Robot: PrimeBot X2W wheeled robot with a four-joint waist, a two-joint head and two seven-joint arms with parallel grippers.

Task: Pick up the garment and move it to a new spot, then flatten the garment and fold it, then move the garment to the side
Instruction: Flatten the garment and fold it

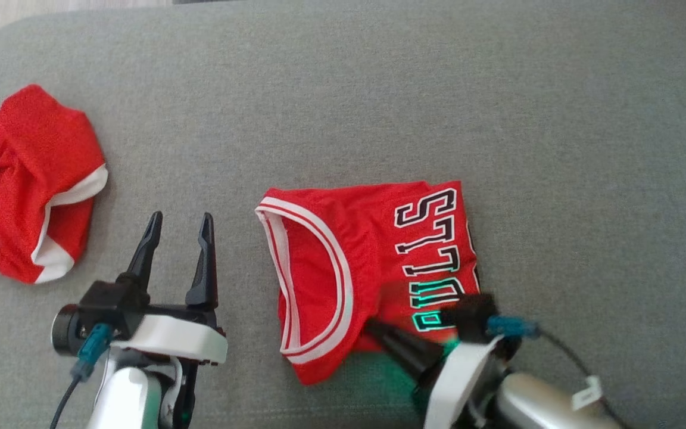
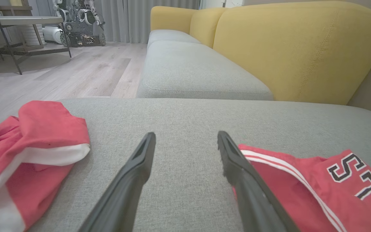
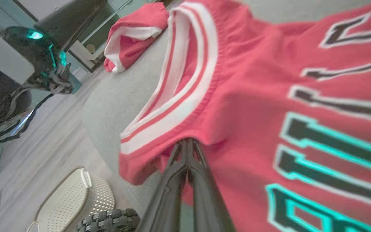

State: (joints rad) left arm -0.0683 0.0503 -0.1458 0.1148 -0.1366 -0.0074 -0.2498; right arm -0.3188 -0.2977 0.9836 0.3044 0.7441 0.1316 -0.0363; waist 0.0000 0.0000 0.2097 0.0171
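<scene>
Surface: broad grey woven-fabric cushion (image 1: 379,89), with a yellow sofa backrest (image 2: 295,48) beyond it.
Task garment: folded red mesh basketball jersey with white-striped trim and black lettering (image 1: 373,250), lying mid-cushion. Its collar is towards the left and its lettering runs away from the robot.
Right gripper (image 1: 376,329): fingers pressed together, tips at the jersey's near edge. Cannot tell whether fabric is caught.
Left gripper (image 1: 179,223): fingers spread, empty, just left of the collar.
Nearer arm: right, touching the jersey, so probably the one to shift it sideways.
Count: two red garments, the other a crumpled red-and-white garment (image 1: 27,179) far left; two grippers.
</scene>
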